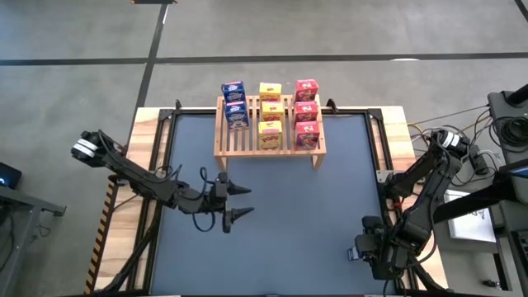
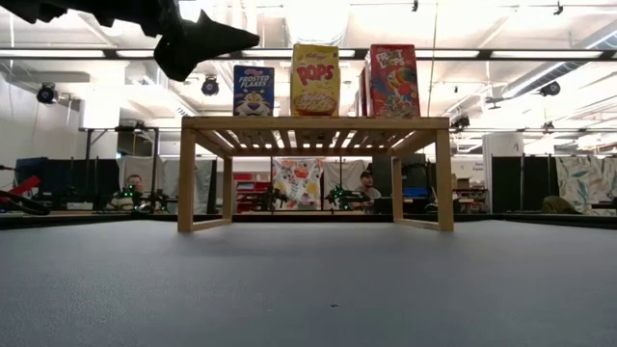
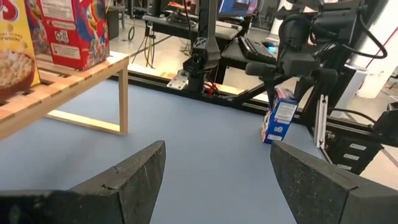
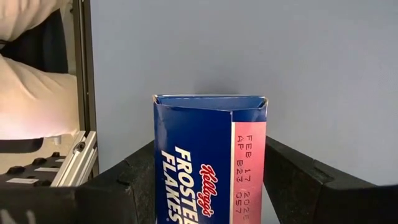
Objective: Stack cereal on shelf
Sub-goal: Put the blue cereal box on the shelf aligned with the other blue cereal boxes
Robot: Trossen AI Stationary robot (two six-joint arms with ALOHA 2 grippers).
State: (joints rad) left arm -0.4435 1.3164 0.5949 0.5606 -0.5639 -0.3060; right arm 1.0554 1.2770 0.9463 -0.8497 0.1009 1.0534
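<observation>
The wooden shelf (image 1: pixel 270 150) stands at the table's far middle. On its slatted top stand cereal boxes in three rows: blue (image 1: pixel 234 104), yellow (image 1: pixel 270 115) and red (image 1: pixel 307 114). In the low view, blue (image 2: pixel 254 92), yellow (image 2: pixel 315 79) and red (image 2: pixel 393 80) fronts show on top. My left gripper (image 1: pixel 247 201) hovers open above the mat's left middle, pointing toward the right edge with nothing between its fingers (image 3: pixel 143 177). My right gripper (image 1: pixel 367 246), near the front right corner, is shut on one more blue cereal box (image 3: pixel 278 115). My right gripper pinches the blue box between its two fingers (image 4: pixel 124 183), one on each side of it, beside the pink narrow face (image 4: pixel 249 180). It comes at the box slanting down from above. The box's end flap (image 4: pixel 211 101) sticks out past the fingertips. The box sits tilted; whether its lower end touches the mat, I cannot tell.
Black frame rails (image 1: pixel 165 157) run along the mat's left and right edges. Cables and equipment (image 1: pixel 495 157) crowd the right side. The open blue mat (image 1: pixel 305 214) lies between the shelf and the near edge. People sit in the room beyond the table (image 2: pixel 366 185).
</observation>
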